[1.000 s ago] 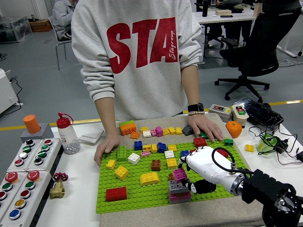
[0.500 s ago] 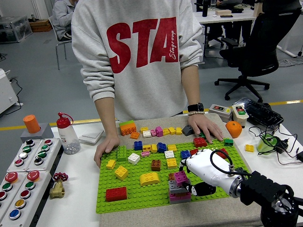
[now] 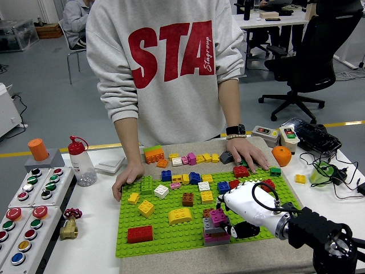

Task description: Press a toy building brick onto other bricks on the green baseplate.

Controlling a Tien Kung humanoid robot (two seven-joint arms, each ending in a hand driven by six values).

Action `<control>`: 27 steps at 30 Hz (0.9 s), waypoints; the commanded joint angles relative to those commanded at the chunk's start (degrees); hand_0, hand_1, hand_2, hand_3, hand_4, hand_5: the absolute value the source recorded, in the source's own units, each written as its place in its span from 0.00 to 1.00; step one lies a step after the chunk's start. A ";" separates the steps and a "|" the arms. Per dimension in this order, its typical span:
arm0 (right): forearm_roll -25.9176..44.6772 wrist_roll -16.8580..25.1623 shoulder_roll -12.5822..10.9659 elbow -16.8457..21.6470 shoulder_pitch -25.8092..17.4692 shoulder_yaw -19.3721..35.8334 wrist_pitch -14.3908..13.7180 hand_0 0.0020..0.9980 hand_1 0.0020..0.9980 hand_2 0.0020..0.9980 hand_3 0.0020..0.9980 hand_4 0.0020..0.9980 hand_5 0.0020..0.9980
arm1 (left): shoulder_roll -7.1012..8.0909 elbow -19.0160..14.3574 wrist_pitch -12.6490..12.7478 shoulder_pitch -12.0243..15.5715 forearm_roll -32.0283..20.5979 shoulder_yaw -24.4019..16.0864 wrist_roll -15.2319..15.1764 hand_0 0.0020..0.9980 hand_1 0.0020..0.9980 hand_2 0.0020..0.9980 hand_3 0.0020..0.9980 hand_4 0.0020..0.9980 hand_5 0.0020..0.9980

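The person's sweatshirt [image 3: 165,63] reads "STA" in big red letters, with smaller script I can't make out. Their hands rest flat on the desk [image 3: 102,228]: one [image 3: 126,180] at the baseplate's [image 3: 165,237] far left corner, the other [image 3: 246,153] beyond its far right. The right hand [image 3: 236,208], white, curls over a pink brick [image 3: 217,216] sitting on a grey-and-pink stack [image 3: 215,231] near the plate's front edge. Button boxes [image 3: 31,214], a bottle [image 3: 81,162] and a brass valve [image 3: 69,224] stand left.
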 joint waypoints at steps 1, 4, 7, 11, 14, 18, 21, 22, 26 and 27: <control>0.03 0.00 0.05 -0.12 0.01 -0.03 0.00 0.65 0.57 0.57 0.58 0.54 0.35 | -0.01 0.00 0.00 0.01 0.02 -0.01 0.01 0.63 0.60 0.61 0.40 0.30 0.95; 0.21 0.03 0.07 -0.35 -0.02 -0.11 0.02 0.66 0.57 0.57 0.59 0.55 0.36 | -0.02 -0.01 0.02 0.03 0.05 -0.04 0.02 0.63 0.60 0.61 0.40 0.30 0.95; 0.33 0.08 0.10 -0.40 -0.08 -0.10 0.04 0.66 0.57 0.57 0.59 0.55 0.36 | -0.03 -0.01 0.02 0.04 0.15 -0.09 0.05 0.63 0.60 0.61 0.40 0.30 0.95; 0.39 0.12 0.22 -0.40 -0.21 0.04 0.09 0.66 0.57 0.57 0.59 0.55 0.37 | -0.03 -0.04 0.00 0.10 0.30 -0.17 0.13 0.63 0.60 0.61 0.40 0.30 0.95; 0.40 0.12 0.26 -0.38 -0.27 0.06 0.11 0.66 0.57 0.57 0.60 0.56 0.38 | -0.04 -0.06 0.01 0.17 0.33 -0.19 0.19 0.63 0.60 0.61 0.40 0.30 0.95; 0.46 0.15 0.28 -0.19 -0.30 0.00 0.14 0.66 0.57 0.57 0.60 0.56 0.38 | -0.01 -0.08 0.04 0.27 0.40 -0.23 0.27 0.63 0.60 0.61 0.40 0.30 0.95; 0.46 0.13 0.33 -0.09 -0.28 0.00 0.15 0.66 0.57 0.57 0.60 0.56 0.38 | 0.01 -0.10 0.07 0.31 0.46 -0.26 0.33 0.63 0.60 0.61 0.40 0.30 0.95; 0.47 0.13 0.35 -0.03 -0.26 0.02 0.15 0.66 0.57 0.57 0.60 0.56 0.38 | 0.02 -0.11 0.08 0.32 0.47 -0.27 0.34 0.63 0.60 0.61 0.40 0.30 0.95; 0.50 0.12 0.31 0.09 -0.17 0.16 0.20 0.66 0.58 0.57 0.60 0.56 0.38 | 0.06 -0.09 0.11 0.29 0.39 -0.23 0.29 0.63 0.60 0.61 0.40 0.30 0.94; 0.51 0.12 0.30 0.07 -0.15 0.20 0.21 0.66 0.58 0.57 0.60 0.56 0.38 | 0.07 -0.08 0.13 0.27 0.34 -0.21 0.25 0.63 0.60 0.61 0.40 0.30 0.94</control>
